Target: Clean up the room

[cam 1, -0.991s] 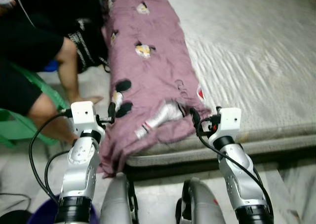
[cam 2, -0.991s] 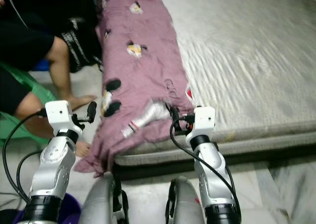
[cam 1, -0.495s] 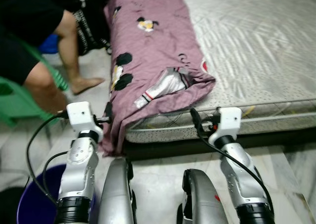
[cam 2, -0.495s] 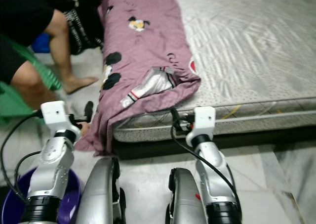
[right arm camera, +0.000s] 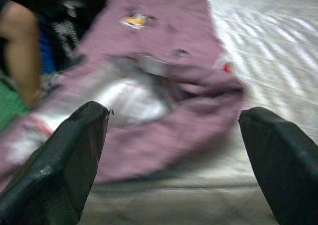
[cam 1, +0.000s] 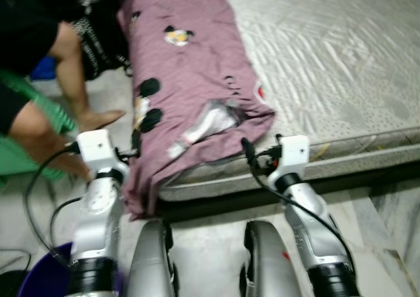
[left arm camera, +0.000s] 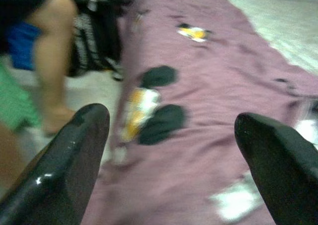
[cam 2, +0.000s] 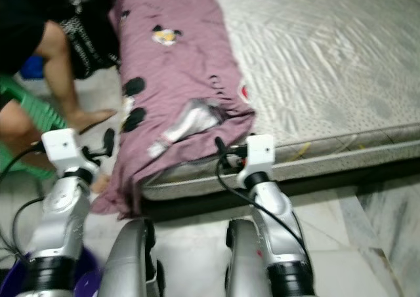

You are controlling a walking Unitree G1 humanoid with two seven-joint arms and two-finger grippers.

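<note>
A purple blanket (cam 1: 190,80) with cartoon prints lies along the left side of a bare grey mattress (cam 1: 328,67). Its near end hangs over the bed's corner. A light grey and white cloth (cam 1: 207,123) shows in a fold near that end. My left gripper (cam 1: 136,143) is open beside the hanging edge of the blanket, at the bed's left. My right gripper (cam 1: 246,149) is open just in front of the folded end. The left wrist view looks along the blanket (left arm camera: 208,86) between the open left gripper (left arm camera: 169,150). In the right wrist view the fold (right arm camera: 139,91) lies ahead of the open right gripper (right arm camera: 174,160).
A person sits at the left on a green chair (cam 1: 26,139), with a bare leg (cam 1: 72,74) and foot on the floor close to the blanket. Dark bags (cam 1: 98,28) lie behind the leg. A purple bucket (cam 1: 39,271) stands by my left arm. Pale tile floor runs along the bed's front.
The whole picture has swayed as I move, so the bed sits differently in view. Both arms are a little lower, with the grippers open and empty.
</note>
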